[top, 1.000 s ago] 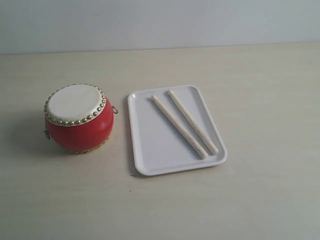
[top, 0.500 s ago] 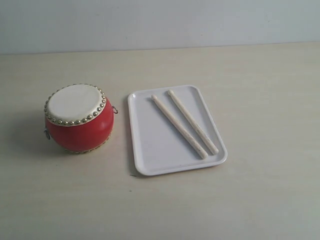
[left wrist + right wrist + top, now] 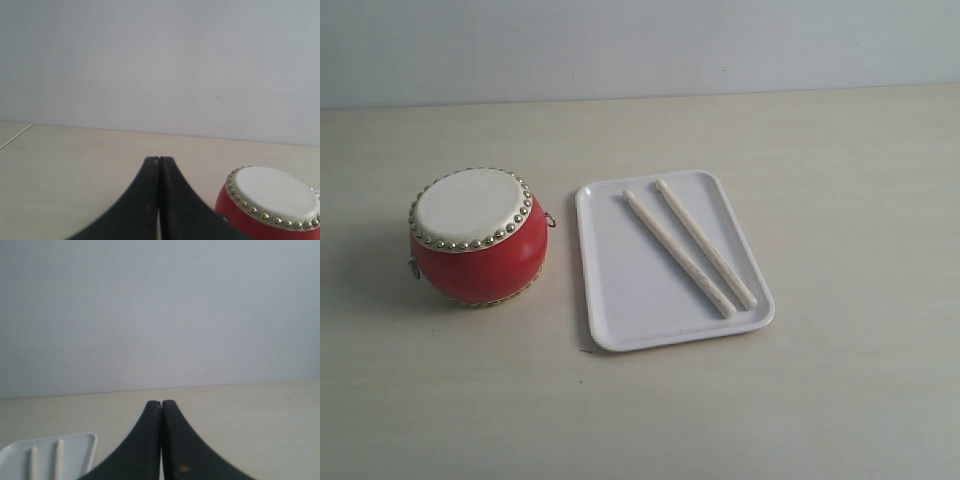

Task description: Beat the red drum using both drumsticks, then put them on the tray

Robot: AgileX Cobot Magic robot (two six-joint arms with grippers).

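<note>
From my seat this reads as a robot test bench in a lab or staging room, not a home or a shop. I see a pale, wood-grain surface (image 3: 820,400) running straight back to a plain grey-white wall (image 3: 640,45) under flat, even light. What lies on it looks like set-out props: a small red drum (image 3: 480,270), a white plastic tray (image 3: 620,300) beside it, and two pale sticks (image 3: 678,253) laid side by side in the tray. In the wrist views my black left fingers (image 3: 142,205) and right fingers (image 3: 142,445) frame that same wall and surface. What kind of lab or building it is, I cannot tell.
</note>
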